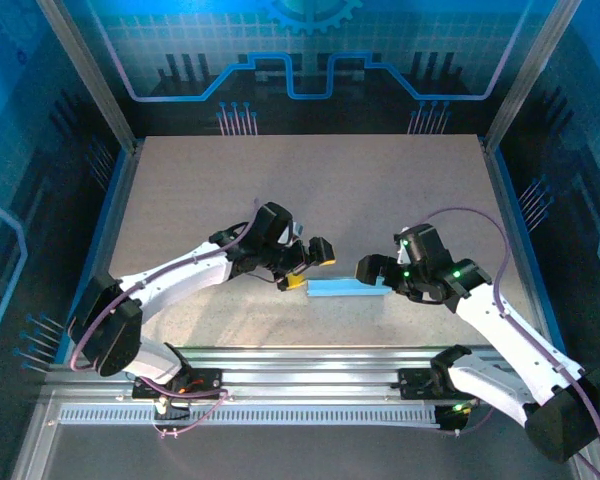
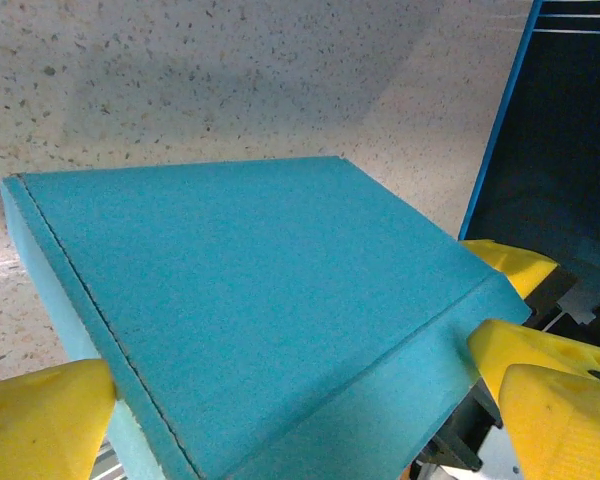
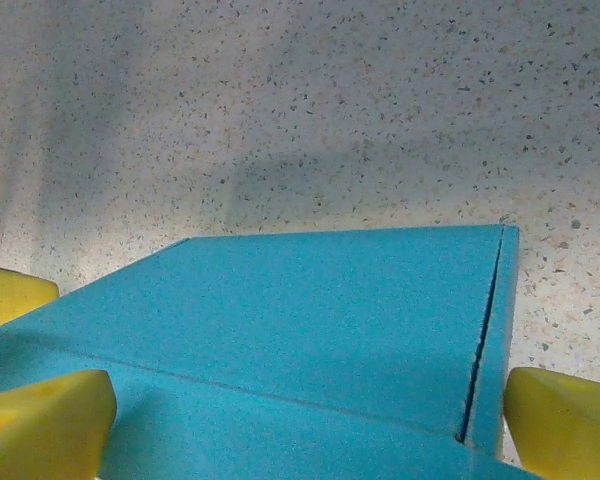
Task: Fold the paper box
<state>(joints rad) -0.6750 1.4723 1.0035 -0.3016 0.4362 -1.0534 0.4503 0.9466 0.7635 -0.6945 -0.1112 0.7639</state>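
The paper box (image 1: 345, 288) is seen tipped up steeply, toward 6 o'clock from the desk's middle, with its long side running from 9 to 3 o'clock. It is bracketed at both short ends. The left end effector (image 1: 308, 267) is set at the box's 9 o'clock end and the right end effector (image 1: 373, 272) at its 3 o'clock end.

Both end effectors are held spread wide. In the left wrist view the yellow fingers (image 2: 42, 425) are placed on either side of the blue panel, so that the box's end sits between them. The same straddling is shown in the right wrist view, where a pad (image 3: 565, 420) is found just beside the box's seamed edge. Whether the pads actually press the cardboard cannot be told.

The box's broad face is seen closed and steeply tilted, with a fold line along one edge and a slit near another. The arrangement is judged to serve steadying: with each end framed, the thin card can be kept from sliding while a flap or tab is pushed home. The folding is judged to be nearly complete.
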